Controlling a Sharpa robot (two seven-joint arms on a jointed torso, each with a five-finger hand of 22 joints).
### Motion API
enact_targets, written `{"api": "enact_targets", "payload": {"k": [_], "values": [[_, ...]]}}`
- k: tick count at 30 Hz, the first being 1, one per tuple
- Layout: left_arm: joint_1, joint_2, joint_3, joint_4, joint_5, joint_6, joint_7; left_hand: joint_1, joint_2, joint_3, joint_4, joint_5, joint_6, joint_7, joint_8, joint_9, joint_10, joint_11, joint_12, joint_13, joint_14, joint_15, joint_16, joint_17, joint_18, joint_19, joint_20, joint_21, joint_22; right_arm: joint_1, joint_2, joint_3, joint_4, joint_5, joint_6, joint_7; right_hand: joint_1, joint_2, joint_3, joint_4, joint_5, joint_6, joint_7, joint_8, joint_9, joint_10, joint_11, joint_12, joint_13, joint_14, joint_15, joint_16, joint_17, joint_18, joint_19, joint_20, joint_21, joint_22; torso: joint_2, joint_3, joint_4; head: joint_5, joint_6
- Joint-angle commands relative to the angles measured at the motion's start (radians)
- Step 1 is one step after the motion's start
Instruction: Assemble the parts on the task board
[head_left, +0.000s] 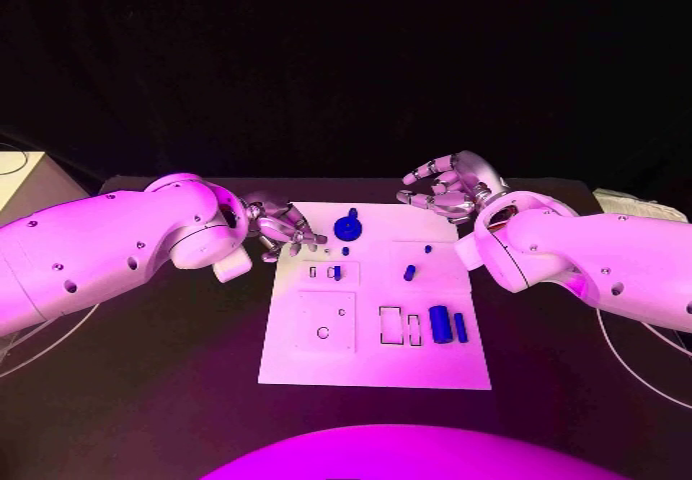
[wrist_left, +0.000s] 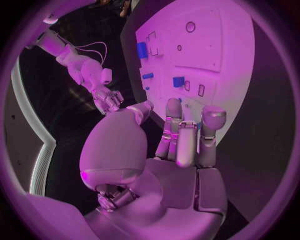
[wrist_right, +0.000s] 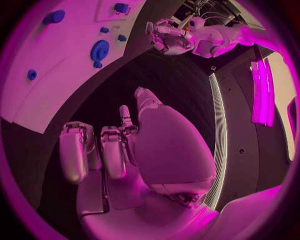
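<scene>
Left robot hand (wrist_left: 181, 145) empty, fingers apart, right robot hand (head_left: 450, 187) likewise

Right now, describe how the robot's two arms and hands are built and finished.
Both arms are smooth, rounded white shells dotted with small dark screw holes. The left arm and right arm each end in a silver metallic many-fingered hand: left hand, right hand. The fingers are segmented, with pale rounded pads. Thin cables trail beside each arm.
</scene>
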Motion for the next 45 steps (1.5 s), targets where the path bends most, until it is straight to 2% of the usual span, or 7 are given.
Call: {"api": "enact_targets", "payload": {"k": [1, 6, 10, 19, 25, 29, 45], "values": [[0.005, 0.027, -0.005, -0.015, -0.134, 0.076, -0.089, -0.019, 0.005, -0.014, 0.005, -0.003, -0.01, -0.004, 0.014, 0.016, 0.046, -0.002, 0.078, 0.088, 0.051, -0.008, 0.023, 0.095, -0.021, 0.029, -0.002, 0.033, 0.049, 0.005, -0.001, 0.0, -0.014, 0.085, 0.014, 0.004, -0.009, 0.002, 0.004, 0.0, 0.005, -0.008, -0.003, 0.006, 0.0, -0.001, 0.006, -0.003, 0.156, 0.102, 0.007, 0.0, 0.256, 0.007, 0.034, 0.005, -0.005, 0.178, 0.002, 0.0011, 0.001, 0.002, -0.004], [0.014, 0.064, -0.024, -0.043, -0.175, 0.093, -0.104, -0.053, 0.017, -0.043, 0.007, -0.003, -0.013, -0.009, 0.031, 0.042, 0.084, -0.006, 0.164, 0.183, 0.064, -0.012, 0.048, 0.13, -0.03, 0.058, -0.005, 0.07, 0.104, 0.011, -0.002, 0.0, -0.025, 0.094, 0.016, -0.006, -0.011, 0.001, 0.005, 0.0, 0.005, -0.011, -0.002, 0.005, -0.001, -0.002, 0.007, -0.004, 0.154, 0.102, 0.007, 0.0, 0.256, 0.007, 0.034, 0.006, -0.007, 0.177, 0.003, 0.0011, 0.0002, 0.002, -0.01], [0.017, 0.09, -0.035, -0.063, -0.19, 0.105, -0.109, -0.067, 0.021, -0.056, 0.008, -0.003, -0.012, -0.011, 0.038, 0.054, 0.085, -0.008, 0.176, 0.198, 0.066, -0.013, 0.052, 0.135, -0.032, 0.063, -0.006, 0.079, 0.115, 0.015, -0.002, 0.0, -0.03, 0.097, 0.018, -0.014, -0.012, 0.0, 0.007, -0.001, 0.007, -0.018, -0.001, 0.004, -0.002, -0.004, 0.008, -0.006, 0.152, 0.102, 0.008, -0.001, 0.254, 0.007, 0.033, 0.006, -0.009, 0.176, 0.005, 0.001, -0.0026, 0.0, -0.012], [0.019, 0.136, -0.047, -0.094, -0.195, 0.124, -0.113, -0.078, 0.025, -0.066, 0.008, -0.003, -0.016, -0.012, 0.041, 0.063, 0.083, -0.009, 0.18, 0.202, 0.067, -0.014, 0.054, 0.137, -0.033, 0.066, -0.007, 0.084, 0.123, 0.018, -0.003, 0.0, -0.035, 0.097, 0.022, -0.03, -0.014, -0.001, 0.008, -0.002, 0.007, -0.024, 0.0, 0.002, -0.003, -0.006, 0.009, -0.007, 0.151, 0.101, 0.008, -0.002, 0.252, 0.008, 0.031, 0.006, -0.012, 0.175, 0.008, -0.0011, -0.0025, -0.007, -0.018], [0.019, 0.154, -0.05, -0.103, -0.192, 0.126, -0.113, -0.082, 0.026, -0.07, 0.009, -0.004, -0.02, -0.012, 0.04, 0.066, 0.08, -0.008, 0.179, 0.202, 0.067, -0.014, 0.055, 0.139, -0.034, 0.066, -0.007, 0.085, 0.125, 0.019, -0.003, 0.0, -0.038, 0.095, 0.026, -0.039, -0.015, -0.001, 0.009, -0.001, 0.007, -0.028, 0.001, 0.001, -0.003, -0.008, 0.009, -0.009, 0.149, 0.101, 0.009, -0.002, 0.251, 0.009, 0.03, 0.007, -0.016, 0.173, 0.008, -0.002, 0.0002, -0.014, -0.025], [0.019, 0.159, -0.051, -0.105, -0.191, 0.131, -0.113, -0.084, 0.026, -0.072, 0.009, -0.004, -0.02, -0.012, 0.04, 0.067, 0.08, -0.008, 0.18, 0.202, 0.067, -0.014, 0.055, 0.138, -0.034, 0.067, -0.007, 0.086, 0.126, 0.019, -0.002, 0.0, -0.041, 0.093, 0.028, -0.044, -0.016, -0.001, 0.01, -0.001, 0.007, -0.03, 0.002, 0.001, -0.003, -0.009, 0.01, -0.01, 0.148, 0.101, 0.009, -0.002, 0.25, 0.009, 0.03, 0.007, -0.017, 0.172, 0.007, -0.0028, -0.0002, -0.016, -0.027], [0.019, 0.186, -0.055, -0.123, -0.188, 0.175, -0.113, -0.083, 0.025, -0.075, 0.006, -0.003, -0.022, -0.012, 0.041, 0.07, 0.076, -0.009, 0.177, 0.199, 0.068, -0.014, 0.058, 0.143, -0.035, 0.069, -0.007, 0.09, 0.132, 0.02, 0.001, 0.0, -0.047, 0.088, 0.036, -0.054, -0.019, -0.003, 0.011, -0.001, 0.005, -0.035, 0.003, 0.0, -0.004, -0.017, 0.011, -0.017, 0.14, 0.098, 0.01, -0.007, 0.241, 0.012, 0.023, 0.008, -0.032, 0.164, 0.008, -0.0023, -0.002, -0.021, -0.03]]}}
